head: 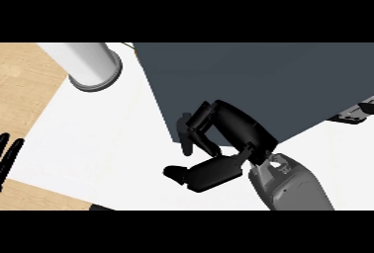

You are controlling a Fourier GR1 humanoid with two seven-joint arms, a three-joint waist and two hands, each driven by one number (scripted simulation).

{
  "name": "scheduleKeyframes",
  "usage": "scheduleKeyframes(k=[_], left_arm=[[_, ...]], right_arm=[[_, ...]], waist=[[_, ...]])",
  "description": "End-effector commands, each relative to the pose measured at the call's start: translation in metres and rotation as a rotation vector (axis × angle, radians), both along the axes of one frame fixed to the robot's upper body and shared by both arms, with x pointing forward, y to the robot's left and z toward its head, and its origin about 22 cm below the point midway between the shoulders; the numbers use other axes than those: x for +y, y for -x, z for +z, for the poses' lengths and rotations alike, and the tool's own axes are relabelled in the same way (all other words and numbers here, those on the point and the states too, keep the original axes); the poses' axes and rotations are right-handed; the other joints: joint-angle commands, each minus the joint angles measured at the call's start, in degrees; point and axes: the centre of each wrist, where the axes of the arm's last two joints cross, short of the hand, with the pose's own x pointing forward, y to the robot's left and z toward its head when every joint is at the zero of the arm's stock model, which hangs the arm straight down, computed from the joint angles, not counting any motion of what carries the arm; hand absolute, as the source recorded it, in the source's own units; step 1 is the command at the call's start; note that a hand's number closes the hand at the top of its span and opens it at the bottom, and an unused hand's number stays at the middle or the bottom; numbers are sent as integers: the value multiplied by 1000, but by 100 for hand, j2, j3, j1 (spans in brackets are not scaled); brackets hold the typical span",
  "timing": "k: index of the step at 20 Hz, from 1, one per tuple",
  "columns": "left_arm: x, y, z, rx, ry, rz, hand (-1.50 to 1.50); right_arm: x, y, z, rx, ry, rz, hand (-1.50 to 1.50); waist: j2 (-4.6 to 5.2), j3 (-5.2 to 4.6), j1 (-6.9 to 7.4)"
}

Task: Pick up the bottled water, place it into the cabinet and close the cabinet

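Dark grey: the cabinet (248, 84) fills the far right of the view, its face closed as far as can be seen, standing on the white counter (95, 143).
Right hand: the right hand (226, 133) is at the cabinet's near left corner, fingers bent against its edge and thumb (201, 175) spread below; nothing shows inside its curl.
Left hand: the left hand (9, 153) rests at the left edge, fingers straight and apart, holding nothing.
Bottled water: no bottle can be seen anywhere; it may be inside the cabinet, but that cannot be told.
White cylinder: a white cylinder with a grey base (91, 64) stands far left, well apart from both hands; too wide to read as the bottle.
Progress: judging by the missing bottle and the hand at the cabinet's edge, placing looks done and closing is at or near its end; what is left seems to be drawing the hand away.
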Motion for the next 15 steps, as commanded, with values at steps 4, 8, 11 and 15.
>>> scheduleKeyframes(k=[4,8,11,15], left_arm=[[6,0,-3,-3,12,15,-150],[4,3,-4,-4,13,9,-150],[7,0,2,-19,17,0,-150],[10,6,-7,7,17,20,-150]], right_arm=[[30,-59,34,11,-62,-233,150],[31,-74,37,67,-140,-332,-150],[30,-80,36,114,-190,-352,-150],[40,-83,37,120,-191,-371,-150]], waist=[[11,15,-78],[11,28,-56],[34,39,-96],[20,35,-170]])
